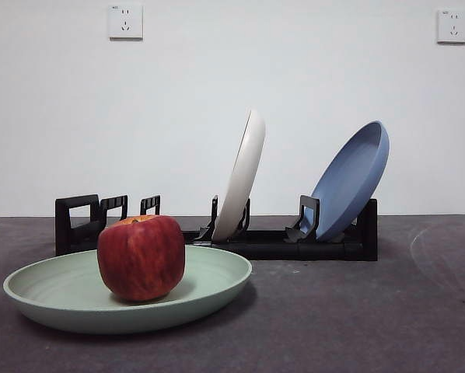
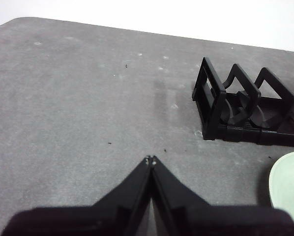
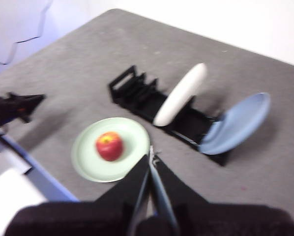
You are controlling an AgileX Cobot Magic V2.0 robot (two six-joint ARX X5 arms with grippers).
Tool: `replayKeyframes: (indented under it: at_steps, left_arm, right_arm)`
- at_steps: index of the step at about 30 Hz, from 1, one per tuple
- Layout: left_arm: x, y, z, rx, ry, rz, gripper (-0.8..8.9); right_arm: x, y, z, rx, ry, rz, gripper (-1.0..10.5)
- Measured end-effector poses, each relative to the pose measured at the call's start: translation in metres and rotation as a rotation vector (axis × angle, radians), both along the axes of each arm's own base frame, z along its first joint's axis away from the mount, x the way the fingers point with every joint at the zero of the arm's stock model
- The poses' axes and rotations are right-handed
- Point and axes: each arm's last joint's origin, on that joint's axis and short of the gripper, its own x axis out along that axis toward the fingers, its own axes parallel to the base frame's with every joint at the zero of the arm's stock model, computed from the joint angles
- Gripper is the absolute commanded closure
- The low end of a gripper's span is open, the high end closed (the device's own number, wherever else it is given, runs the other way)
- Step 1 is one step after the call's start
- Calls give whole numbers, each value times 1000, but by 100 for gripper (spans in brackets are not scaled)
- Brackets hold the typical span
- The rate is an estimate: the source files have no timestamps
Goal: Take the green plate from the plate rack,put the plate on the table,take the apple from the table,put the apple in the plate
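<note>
The green plate (image 1: 69,299) lies flat on the table (image 1: 357,318) in front of the plate rack (image 1: 295,245). The apple (image 1: 141,257) stands in the plate. The right wrist view shows the apple (image 3: 109,145) in the green plate (image 3: 130,137) from above, with the plate rack (image 3: 137,93) behind. My right gripper (image 3: 152,152) is shut and empty, high above the table. My left gripper (image 2: 150,160) is shut and empty above bare table, beside the rack's empty end (image 2: 213,101); the green plate's rim (image 2: 287,184) shows at the edge.
A cream-white plate (image 1: 242,177) and a blue plate (image 1: 349,181) stand tilted in the rack. The other arm's black tip (image 3: 16,108) shows in the right wrist view. The table's near edge (image 3: 34,169) lies beside the green plate.
</note>
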Motion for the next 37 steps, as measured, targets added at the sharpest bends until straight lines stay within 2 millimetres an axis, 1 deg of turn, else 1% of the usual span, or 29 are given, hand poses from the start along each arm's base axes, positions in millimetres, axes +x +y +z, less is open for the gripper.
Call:
replayKeyframes:
  at_steps: [2, 5, 7, 9, 12, 14, 15, 17, 20, 21, 23, 24, 27, 30, 34, 37]
  left_arm:
    - [0, 0, 0, 0, 0, 0, 816]
    - [0, 0, 0, 0, 0, 0, 816]
    - [0, 0, 0, 0, 0, 0, 816]
    - [0, 0, 0, 0, 0, 0, 816]
    - [0, 0, 0, 0, 0, 0, 816]
    - [0, 0, 0, 0, 0, 0, 816]
    - [0, 0, 0, 0, 0, 0, 816]
    - [0, 0, 0, 0, 0, 0, 816]
    - [0, 0, 0, 0, 0, 0, 816]
    - [0, 0, 0, 0, 0, 0, 816]
    - [0, 0, 0, 0, 0, 0, 816]
    - [0, 0, 0, 0, 0, 0, 816]
    - [0, 0, 0, 0, 0, 0, 816]
    - [0, 0, 0, 0, 0, 0, 816]
    - [0, 0, 0, 0, 0, 0, 816]
    - [0, 0, 0, 0, 0, 0, 816]
  right_arm:
    - [4, 0, -2, -33, -25, -55, 945]
    - [18, 6, -7, -49, -117, -140, 945]
    - [34, 11, -15, -64, -186, -201, 945]
    - [51, 12, -28, -81, -248, -275, 945]
    - [76, 9, -58, -69, -318, -370, 945]
    - [90, 4, -85, -49, -339, -402, 945]
    - [96, 0, -103, -35, -348, -410, 945]
    - [101, -6, -132, -14, -364, -414, 945]
    - [101, -17, -179, 19, -396, -437, 945]
    - [99, -21, -196, 31, -405, -464, 945]
    - [95, -27, -222, 41, -402, -505, 945]
    - [91, -30, -239, 44, -388, -530, 945]
    - [82, -35, -272, 45, -350, -571, 945]
    - [74, -36, -290, 55, -365, -584, 945]
    - [67, -37, -302, 78, -404, -602, 945]
    - [65, -39, -312, 111, -385, -626, 945]
